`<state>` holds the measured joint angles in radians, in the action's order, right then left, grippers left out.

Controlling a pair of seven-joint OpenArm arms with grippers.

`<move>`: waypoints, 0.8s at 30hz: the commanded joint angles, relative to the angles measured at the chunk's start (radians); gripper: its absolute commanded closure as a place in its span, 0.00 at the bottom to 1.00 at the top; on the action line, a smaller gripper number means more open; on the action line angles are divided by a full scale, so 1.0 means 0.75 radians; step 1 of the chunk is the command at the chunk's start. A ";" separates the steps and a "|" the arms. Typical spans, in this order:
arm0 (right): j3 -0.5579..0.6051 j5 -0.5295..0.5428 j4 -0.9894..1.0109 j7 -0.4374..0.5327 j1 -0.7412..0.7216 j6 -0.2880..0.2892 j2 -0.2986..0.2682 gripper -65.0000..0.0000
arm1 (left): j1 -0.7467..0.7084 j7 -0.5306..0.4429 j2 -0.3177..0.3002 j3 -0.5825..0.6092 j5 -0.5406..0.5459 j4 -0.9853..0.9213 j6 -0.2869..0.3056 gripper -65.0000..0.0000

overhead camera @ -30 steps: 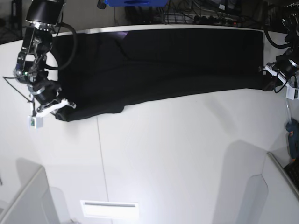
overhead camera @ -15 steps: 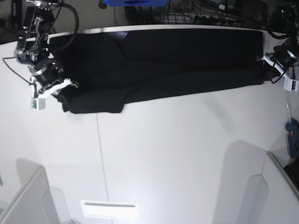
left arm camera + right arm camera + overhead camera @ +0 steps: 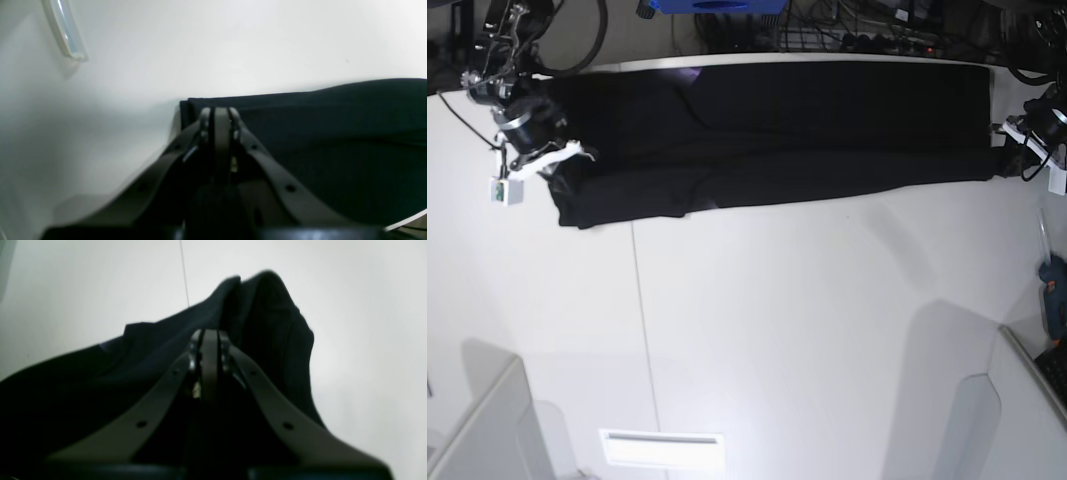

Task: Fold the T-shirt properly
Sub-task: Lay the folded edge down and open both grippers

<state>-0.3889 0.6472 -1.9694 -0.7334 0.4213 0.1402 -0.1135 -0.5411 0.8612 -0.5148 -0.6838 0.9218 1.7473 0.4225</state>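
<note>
The black T-shirt [image 3: 777, 130] lies stretched in a long band across the back of the white table [image 3: 807, 330], plain side up; no print shows. My right gripper [image 3: 562, 170] is at its left end, shut on the cloth, which rises in a peak [image 3: 267, 323] beyond the closed gripper [image 3: 209, 335]. My left gripper [image 3: 1007, 155] is at the right end. In the left wrist view the gripper [image 3: 218, 111] is shut on the folded corner of the T-shirt [image 3: 333, 133], well above the table.
A blue tool [image 3: 1054, 300] lies at the table's right edge. A clear tube [image 3: 65, 31] lies beyond the left gripper. Cables [image 3: 867, 35] and a blue box [image 3: 712, 5] sit behind the table. Raised panels stand at the front left [image 3: 477, 430] and front right [image 3: 1027, 400].
Both grippers have moved toward the back of the table, pulling the T-shirt's near edge with them. The band of cloth is now narrower and straighter.
</note>
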 commanded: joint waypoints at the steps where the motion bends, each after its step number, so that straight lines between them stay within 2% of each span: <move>1: -0.010 0.022 -0.033 0.032 0.006 0.010 -0.013 1.00 | -0.006 -0.024 -0.027 -0.016 0.020 0.020 0.008 1.00; 3: -0.025 0.075 -0.035 0.032 0.026 0.010 -0.017 1.00 | -0.012 -0.024 -0.027 -0.016 0.018 0.020 0.017 1.00; 8: -0.102 0.190 -0.037 0.028 0.075 0.010 -0.024 1.00 | -0.041 -0.024 -0.027 -0.018 0.012 0.016 0.123 1.00; 24: -0.111 0.194 -0.047 0.034 0.213 0.010 -0.022 1.00 | -0.112 -0.030 -0.025 -0.020 0.012 0.014 0.125 1.00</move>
<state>-0.4633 0.7818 -1.9839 -0.7284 0.5770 0.1402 -0.1204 -0.6243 0.8581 -0.5140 -0.6861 0.9176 1.7454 0.5091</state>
